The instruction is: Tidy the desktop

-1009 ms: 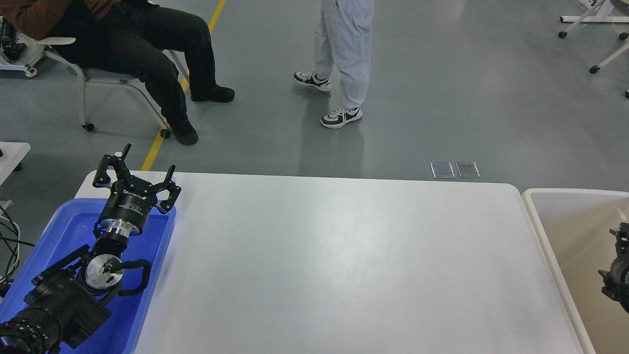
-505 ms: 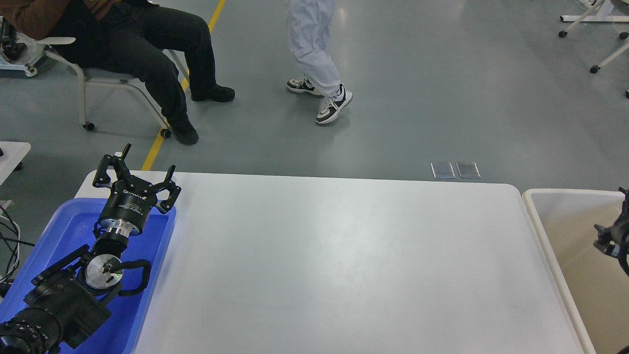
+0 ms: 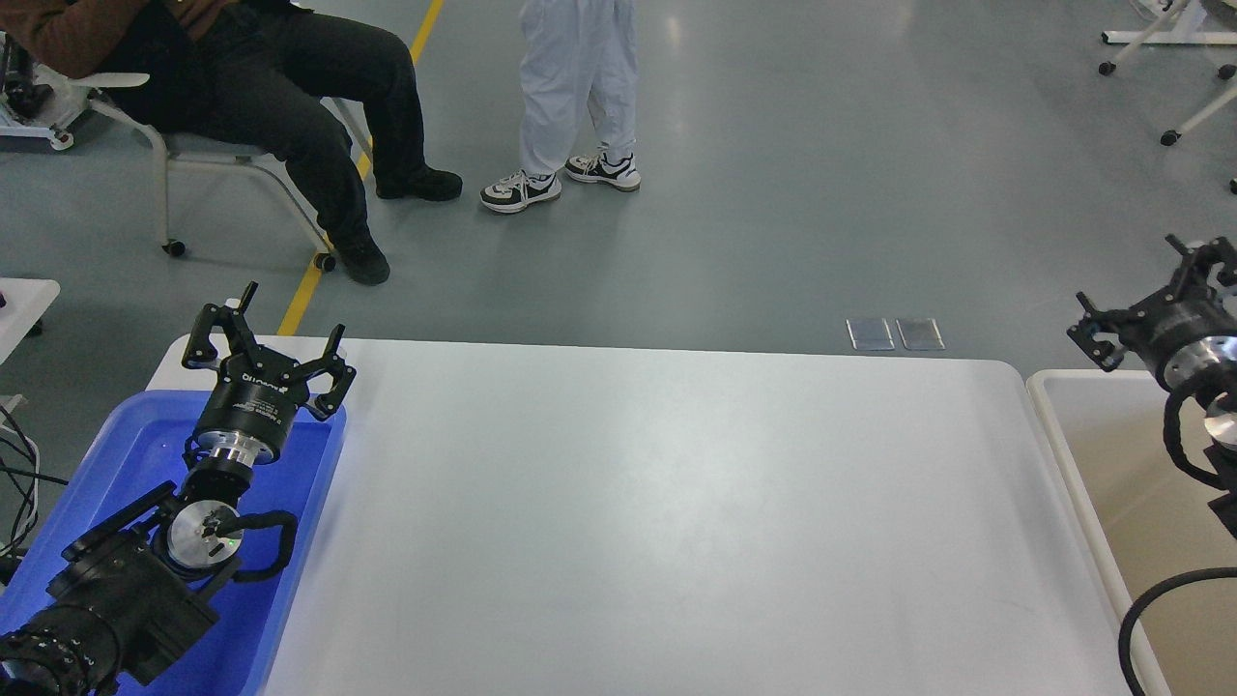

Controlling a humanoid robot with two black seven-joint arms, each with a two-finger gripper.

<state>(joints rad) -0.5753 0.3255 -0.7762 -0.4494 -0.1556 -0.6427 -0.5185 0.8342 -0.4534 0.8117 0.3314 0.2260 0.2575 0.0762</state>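
The desktop [image 3: 676, 503] is a wide glossy white tabletop with rounded corners, and I see no loose objects on it. My left gripper [image 3: 273, 324] is open and empty, held above the far end of the blue tray [image 3: 116, 454] at the table's left edge. My right gripper [image 3: 1127, 273] is open and empty, raised above the far edge of the beige bin [image 3: 1082, 435] at the table's right side. Most of the right arm is cut off by the view's right edge.
A person sits on a wheeled chair [image 3: 193, 155] beyond the table's far left. A person in white trousers [image 3: 570, 87] stands on the grey floor behind the table. Two metal floor plates [image 3: 894, 333] lie past the far edge.
My right gripper has risen from low inside the beige bin to above its far edge. The standing person has walked left. My left arm has not moved.
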